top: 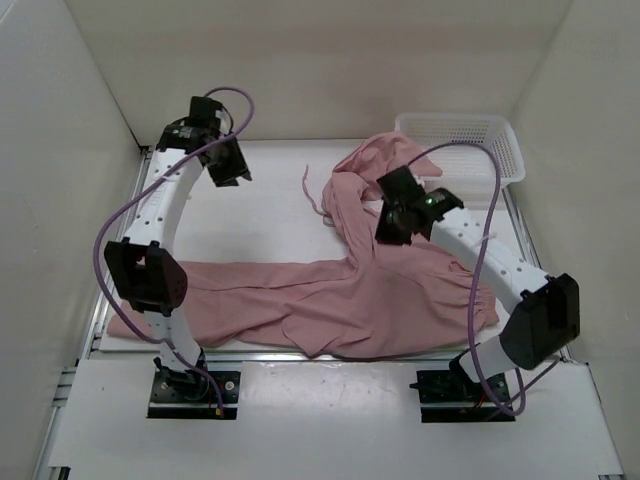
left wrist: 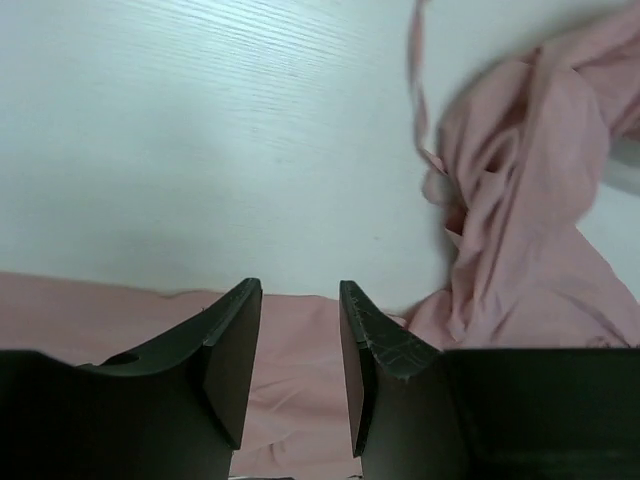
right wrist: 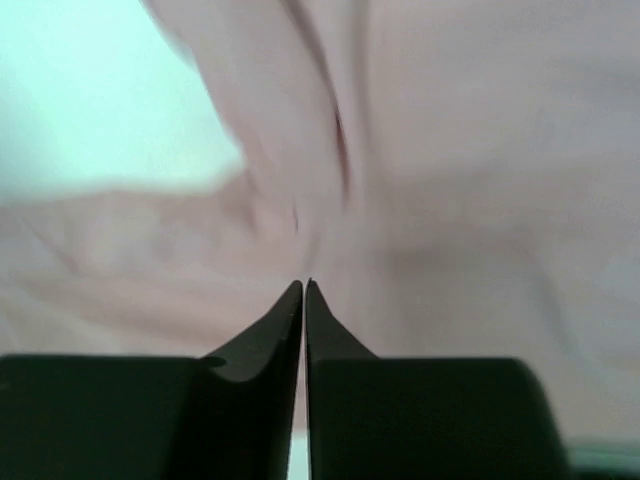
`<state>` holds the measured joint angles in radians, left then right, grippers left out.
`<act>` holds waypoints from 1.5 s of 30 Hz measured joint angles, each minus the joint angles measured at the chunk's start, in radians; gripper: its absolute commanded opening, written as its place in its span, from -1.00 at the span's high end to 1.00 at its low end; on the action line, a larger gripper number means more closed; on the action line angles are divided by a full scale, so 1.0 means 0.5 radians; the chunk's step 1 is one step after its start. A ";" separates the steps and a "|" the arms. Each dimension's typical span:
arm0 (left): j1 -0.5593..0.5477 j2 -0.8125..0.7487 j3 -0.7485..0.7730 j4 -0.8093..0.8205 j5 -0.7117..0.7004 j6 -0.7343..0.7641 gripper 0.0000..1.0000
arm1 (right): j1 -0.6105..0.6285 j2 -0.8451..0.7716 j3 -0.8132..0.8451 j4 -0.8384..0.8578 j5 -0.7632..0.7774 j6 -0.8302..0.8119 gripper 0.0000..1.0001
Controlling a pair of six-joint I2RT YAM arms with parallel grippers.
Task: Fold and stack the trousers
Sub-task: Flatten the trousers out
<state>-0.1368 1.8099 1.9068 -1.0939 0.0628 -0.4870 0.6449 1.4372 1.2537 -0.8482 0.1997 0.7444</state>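
The trousers lie spread along the near side of the surface, one end bunched toward the white basket at far right. The left pincer hovers open and empty at far left. The right pincer is over the bunched cloth, tips pressed together; no cloth is caught between them.

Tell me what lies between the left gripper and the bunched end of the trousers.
Only bare tabletop separates the left gripper from the trousers, apart from their loose drawstring. The top view shows it.
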 measured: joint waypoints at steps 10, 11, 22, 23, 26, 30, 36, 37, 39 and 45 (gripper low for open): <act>-0.327 0.392 0.071 -0.163 0.099 0.060 0.03 | -0.390 1.141 1.212 0.158 -0.169 -0.389 -0.32; -0.342 0.406 0.071 -0.181 0.098 0.069 0.03 | -0.401 1.235 1.277 0.163 -0.206 -0.401 -0.38; -0.356 0.436 0.162 -0.314 0.053 0.195 0.03 | -0.346 1.617 1.441 0.183 -0.442 -0.497 1.00; -0.346 0.459 0.227 -0.348 0.043 0.214 0.03 | -0.306 1.534 1.349 0.197 -0.436 -0.520 1.00; -0.314 0.501 0.430 -0.375 0.051 0.269 0.03 | -0.138 1.196 1.011 0.254 -0.422 -0.598 1.00; -0.243 0.520 0.578 -0.391 0.085 0.300 0.03 | 0.072 0.785 0.590 0.334 -0.461 -0.668 1.00; -0.248 0.631 0.708 -0.428 0.114 0.307 0.03 | 0.182 0.580 0.282 0.267 -0.541 -0.771 0.65; -0.266 0.660 0.731 -0.432 0.120 0.303 0.03 | 0.185 0.579 0.284 0.243 -0.547 -0.791 0.33; -0.298 0.716 0.774 -0.430 0.150 0.291 0.03 | 0.194 0.562 0.294 0.194 -0.548 -0.842 -0.27; -0.362 0.761 0.746 -0.351 0.275 0.233 -0.23 | 0.201 0.299 0.390 0.037 -0.398 -0.931 -0.73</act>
<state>-0.3176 2.1906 2.2799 -1.2694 0.2005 -0.3706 0.7452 1.5867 1.4487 -0.8295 0.0006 0.2790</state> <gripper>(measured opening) 0.525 0.837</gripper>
